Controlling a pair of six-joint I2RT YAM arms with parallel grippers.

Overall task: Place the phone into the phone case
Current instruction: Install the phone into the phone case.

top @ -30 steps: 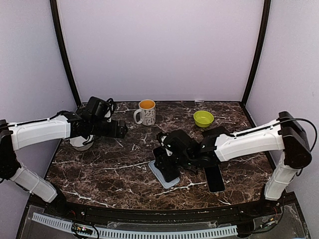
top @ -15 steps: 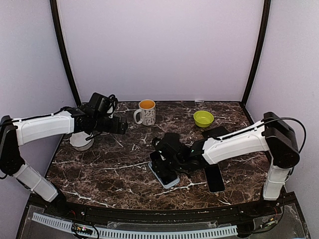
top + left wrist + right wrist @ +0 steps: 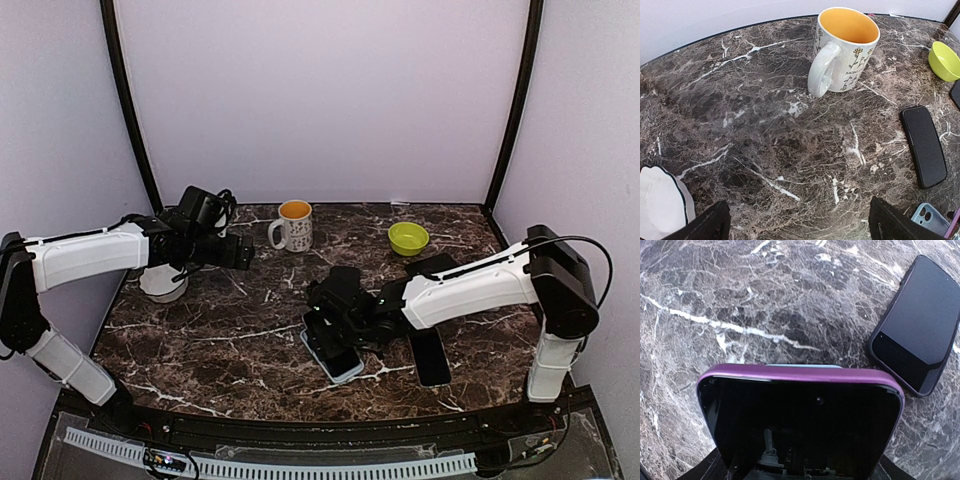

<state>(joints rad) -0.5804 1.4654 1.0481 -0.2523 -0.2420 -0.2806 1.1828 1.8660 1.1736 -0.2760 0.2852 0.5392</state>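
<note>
One phone matters here, the purple-edged phone (image 3: 800,415). It hangs tilted, clamped by its sides in the right gripper (image 3: 338,320), whose jaws stand partway apart, only as wide as the handset. Its far end sits low over the pale blue phone case (image 3: 929,219), which lies flat on the marble table (image 3: 220,340) directly beneath. From the right wrist only a thin sliver of the case shows past the phone's top edge, and I cannot tell whether the two touch. So the step in hand looks like seating: the phone is at the case but not yet pressed in. Next, I judge, its edges must be squared with the case's rim and the phone pushed down evenly, since a skewed corner would ride up or shove the case aside. The left gripper (image 3: 800,227) hovers wide open and empty near the mug (image 3: 845,47), well apart from the work.
</note>
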